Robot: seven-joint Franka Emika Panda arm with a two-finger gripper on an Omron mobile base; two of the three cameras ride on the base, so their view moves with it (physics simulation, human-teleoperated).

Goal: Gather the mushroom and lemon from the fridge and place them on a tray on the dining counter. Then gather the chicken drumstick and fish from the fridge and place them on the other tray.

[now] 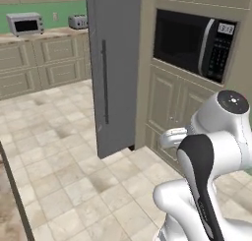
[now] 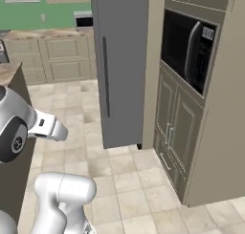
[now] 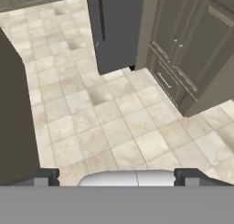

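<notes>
Standing across the far left of the left base view is a run of beige counter cabinets against a green wall, carrying a silver toaster oven and, further right, a small toaster. A dark counter edge is cutting down the lower left corner over the tiled floor. Moving right, the grey fridge door is rising tall with its long vertical handle facing the room; the door is showing its outer face, so I cannot tell where the mushroom, lemon, chicken drumstick and fish are lying, and the fridge interior is hidden. Right of the door, a beige cabinet column is holding a black built-in microwave above panelled cupboard doors. The white arm is folding up in the lower right, well apart from the fridge.

In the hand view, the gripper is sitting with its two dark tips spread wide at the bottom edge, pinching nothing, and pointing down at bare tiles, with the fridge door and cupboard doors lying beyond

In the right base view, the same door is standing left of the microwave
</notes>
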